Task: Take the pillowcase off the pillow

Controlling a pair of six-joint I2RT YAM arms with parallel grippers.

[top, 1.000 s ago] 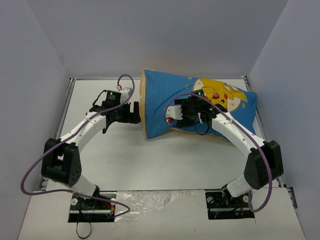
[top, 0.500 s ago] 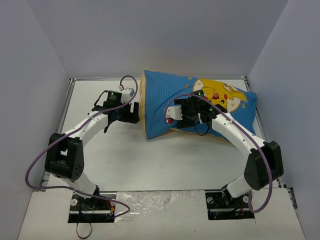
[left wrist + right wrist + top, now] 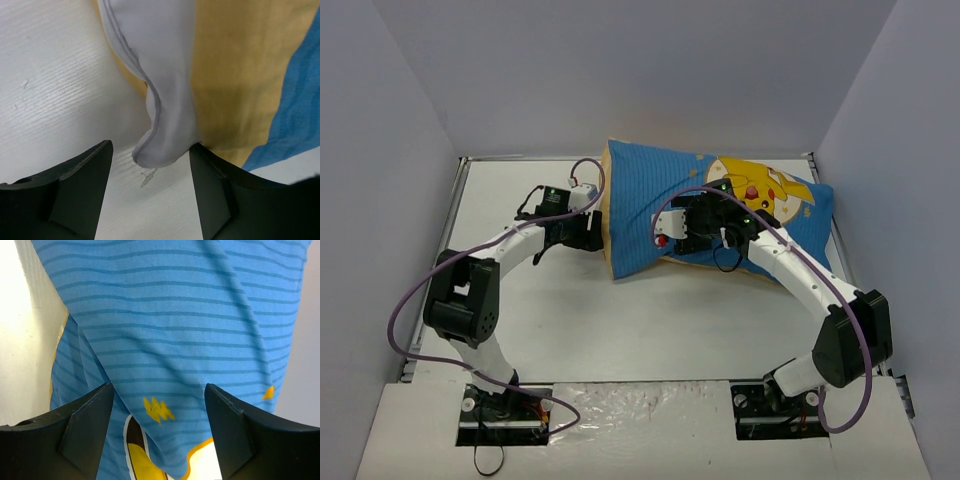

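The pillowcase point(image 3: 720, 210), blue pinstriped with a yellow cartoon, lies at the back right of the table with the pillow inside it. At its left open end a white corner of the pillow point(image 3: 165, 100) pokes out past the mustard lining point(image 3: 240, 75). My left gripper point(image 3: 592, 228) sits at that end. In the left wrist view the left gripper point(image 3: 150, 150) is open around the corner's tip; the right finger touches the corner and the left finger stands apart. My right gripper point(image 3: 695, 225) rests on top of the pillowcase. In its own view the right gripper point(image 3: 159, 390) is open astride a raised blue fold point(image 3: 175, 340).
The white table point(image 3: 650, 320) is boxed in by grey walls on the left, back and right. Purple cables loop off both arms. The pillowcase reaches close to the right wall.
My left arm has moved right to the pillowcase's open end, and its jaws have narrowed around the pillow corner. The right arm has barely moved.
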